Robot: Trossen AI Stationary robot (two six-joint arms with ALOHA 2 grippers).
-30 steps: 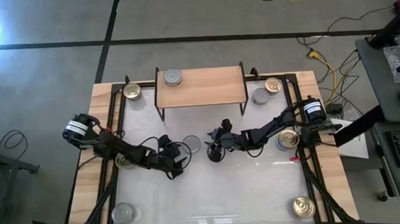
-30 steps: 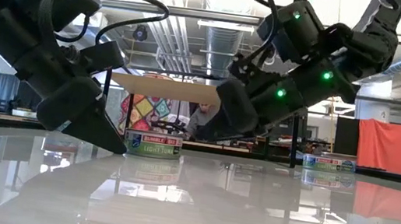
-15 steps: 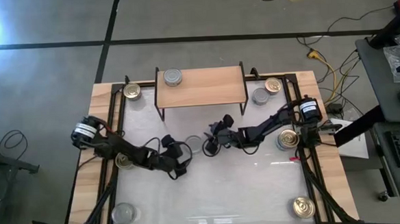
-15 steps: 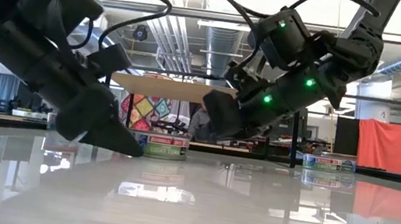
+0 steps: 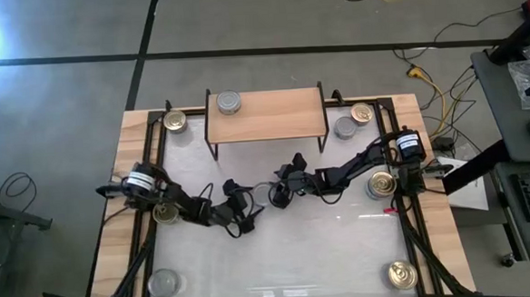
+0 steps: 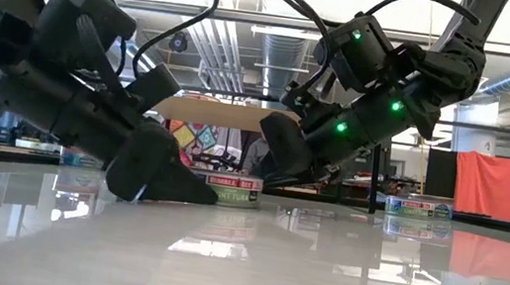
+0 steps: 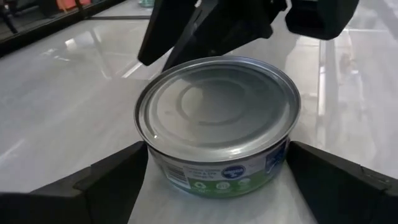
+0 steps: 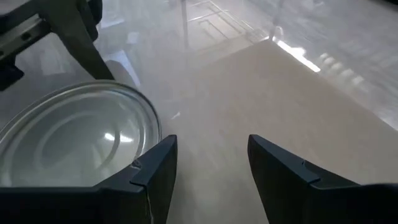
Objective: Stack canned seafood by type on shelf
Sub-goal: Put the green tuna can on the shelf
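Note:
A silver-topped tin of canned seafood (image 7: 217,118) stands upright on the white table, mid-table in front of the shelf. My left gripper (image 7: 216,155) is open, low on the table, with one finger on each side of this tin (image 6: 233,191). My right gripper (image 8: 211,146) is open just beyond it, nothing between its fingers; the tin (image 8: 74,143) lies beside one finger. In the high view the left gripper (image 5: 246,211) and right gripper (image 5: 281,189) nearly meet. The light-wood shelf (image 5: 272,116) stands at the back with one silver-topped tin (image 5: 229,102) on its left end.
Other tins stand around the table: gold-topped (image 5: 175,122) left of the shelf, silver (image 5: 345,127) and gold (image 5: 361,114) to its right, gold (image 5: 380,185) by the right arm, gold (image 5: 402,274) front right, silver (image 5: 166,283) front left. Wooden rails border the table.
My left arm has reached further right, its fingers opening wider and coming round the tin. The tin has shifted slightly right in the low view. The right gripper edged back a little.

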